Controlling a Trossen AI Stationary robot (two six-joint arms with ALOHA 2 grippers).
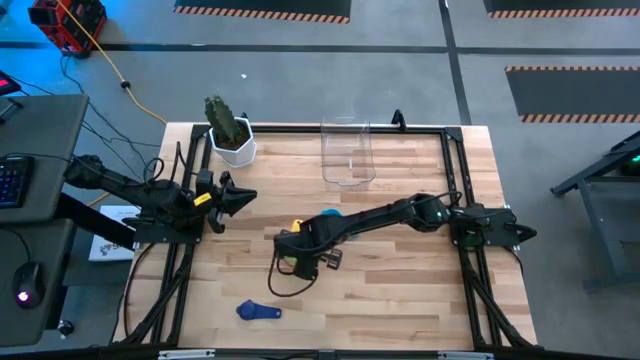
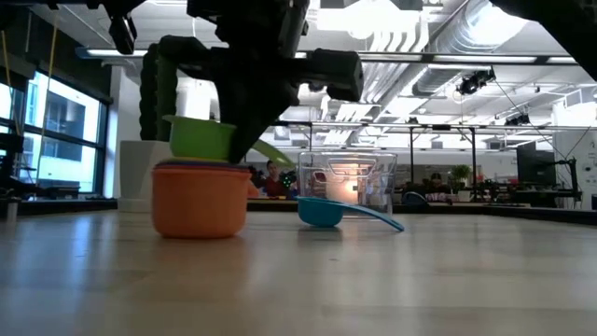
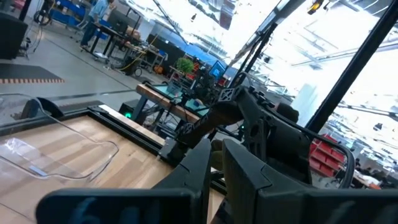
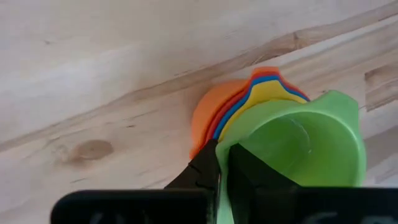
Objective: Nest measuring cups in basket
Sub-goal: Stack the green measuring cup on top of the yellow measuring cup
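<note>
A stack of nested measuring cups (image 2: 199, 199), with the orange one outermost, stands on the table's middle. In the right wrist view red, blue and yellow rims (image 4: 249, 93) show inside it. My right gripper (image 1: 292, 260) points down over the stack, shut on a green cup (image 4: 298, 146) that sits at the stack's top (image 2: 201, 138). A light blue cup (image 2: 326, 213) lies on the table nearby. A dark blue cup (image 1: 258, 311) lies toward the near edge. The clear basket (image 1: 348, 152) stands at the far edge. My left gripper (image 1: 248, 196) hovers at the left, shut on nothing. My right gripper pinches the green cup's wall at its rim (image 4: 222, 155), one finger (image 4: 202, 171) outside the cup and the other (image 4: 249, 174) inside. The fingers come from above, pointing steeply down. The cup is upright, mouth up, at the top of the stack; whether it rests in it I cannot tell.
A white pot with a green cactus (image 1: 232, 135) stands at the far left corner of the table. Black frame rails (image 1: 455, 170) run along the table's edges. Bare wood lies between the light blue cup and the basket and along the near right.
</note>
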